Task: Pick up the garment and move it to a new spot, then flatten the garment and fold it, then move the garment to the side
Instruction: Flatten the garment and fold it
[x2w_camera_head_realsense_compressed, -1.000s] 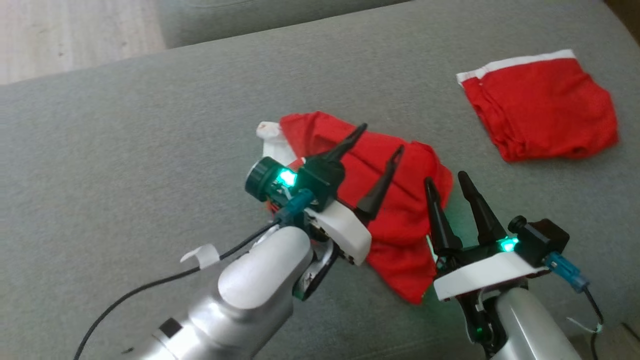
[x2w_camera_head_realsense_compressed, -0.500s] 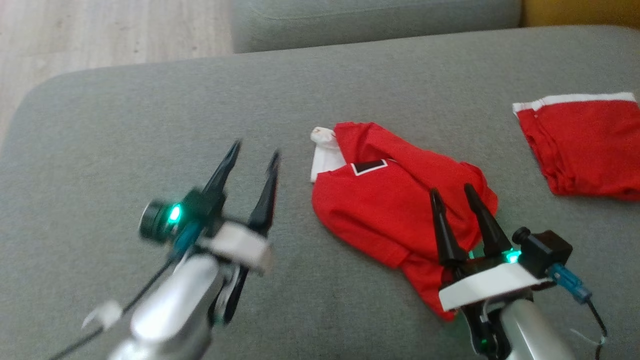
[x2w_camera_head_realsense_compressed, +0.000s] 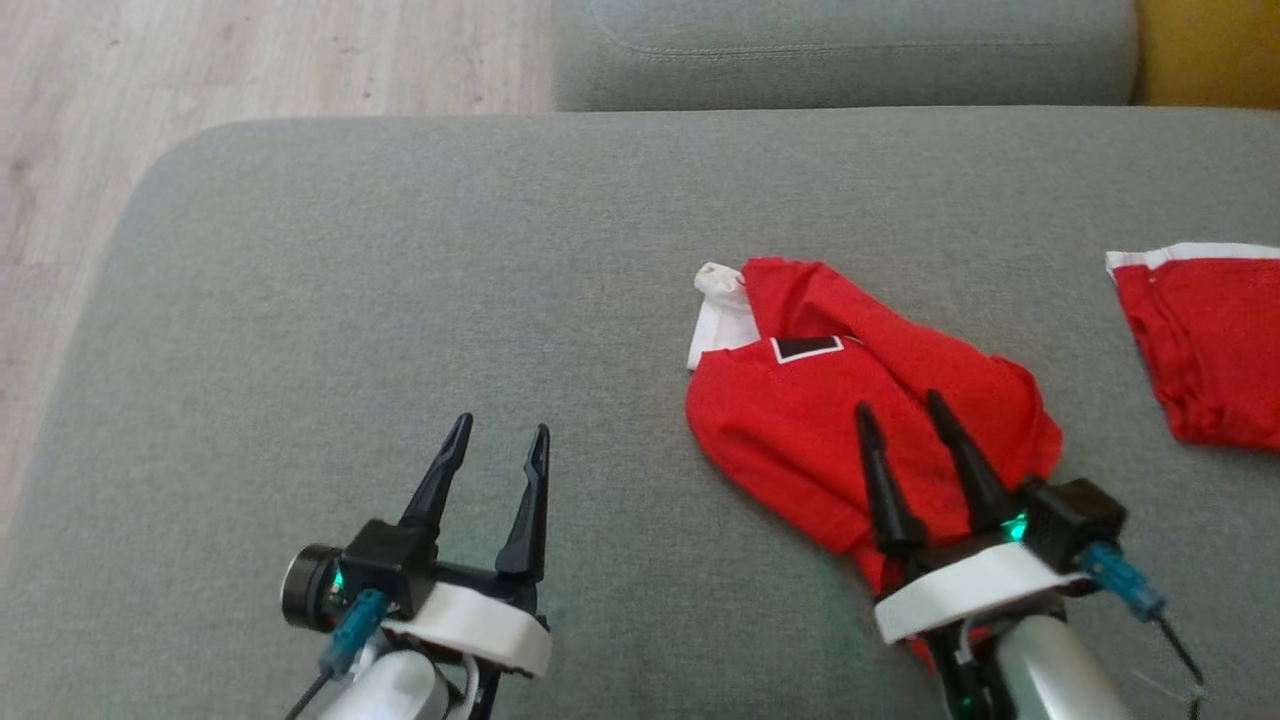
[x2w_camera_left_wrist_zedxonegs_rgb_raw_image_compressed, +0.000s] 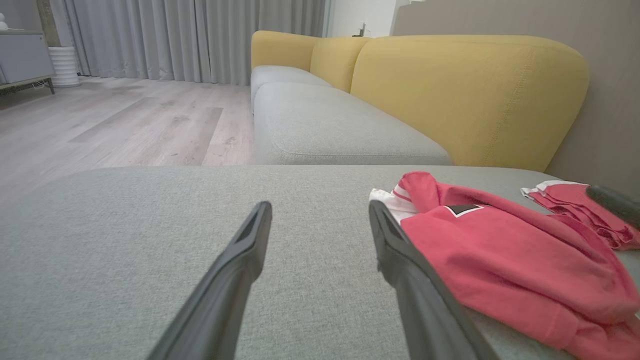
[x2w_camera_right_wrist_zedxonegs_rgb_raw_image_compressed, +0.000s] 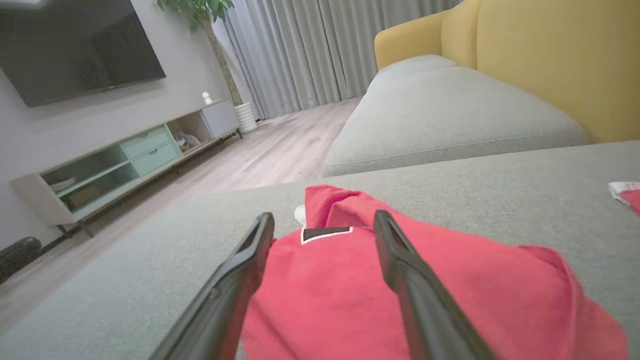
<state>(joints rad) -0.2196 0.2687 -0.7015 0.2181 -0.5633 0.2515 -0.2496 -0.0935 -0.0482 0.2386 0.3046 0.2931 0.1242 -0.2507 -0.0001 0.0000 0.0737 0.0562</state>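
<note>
Well left of the garment: left hand, spread wide, holding nothing. Crumpled red, white collar at far-left corner, lying on grey sofa cushion. Over the garment's near right part: right hand, likewise spread wide, empty. Right of the garment, apart: second red cloth.

The left fingers stand spread apart with nothing between them, above the bare grey sofa cushion. The right fingers are spread as well, their tips over a crumpled red garment that reaches ahead of them and to their left; contact cannot be told. A second red garment lies well off to their right.
</note>
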